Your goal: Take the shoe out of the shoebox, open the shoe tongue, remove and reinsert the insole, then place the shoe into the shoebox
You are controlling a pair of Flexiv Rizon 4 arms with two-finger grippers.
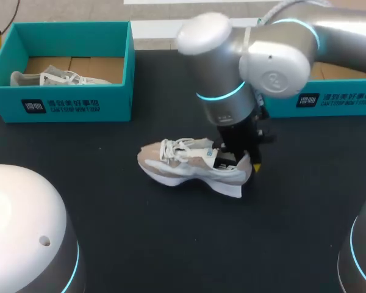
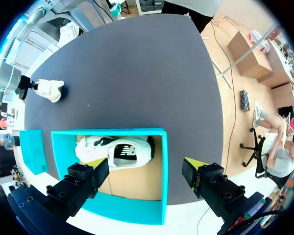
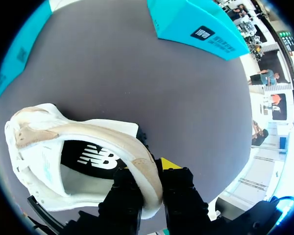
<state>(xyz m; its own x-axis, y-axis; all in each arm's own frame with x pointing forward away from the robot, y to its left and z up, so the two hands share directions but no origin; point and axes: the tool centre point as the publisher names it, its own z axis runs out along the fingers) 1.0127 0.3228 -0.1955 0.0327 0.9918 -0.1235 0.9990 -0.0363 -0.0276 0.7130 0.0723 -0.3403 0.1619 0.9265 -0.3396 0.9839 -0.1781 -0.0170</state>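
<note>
Teal cardboard marks the left shoebox (image 1: 79, 104) at the far left of the desk (image 1: 171, 244), and a second shoe (image 1: 46, 78) sits on its sole inside it. The left end effector (image 2: 146, 169) hangs above that box with its fingers spread wide, gripping nothing. Near the middle of the desk the shoe (image 1: 189, 165) is held just above the surface, clear of both boxes, so the first step looks done. Its tongue (image 1: 202, 146) is too small in the head view to judge as opened or not. The dark insole (image 3: 95, 159) lies flat inside the shoe, and nothing shows whether it has yet to come out or is already back in. The right end effector (image 3: 147, 186) is closed on the shoe, pinching the heel collar (image 3: 137, 161) with one finger inside and one outside. The right shoebox (image 1: 335, 101) lies behind that arm. At the least, returning the shoe to a box remains.
</note>
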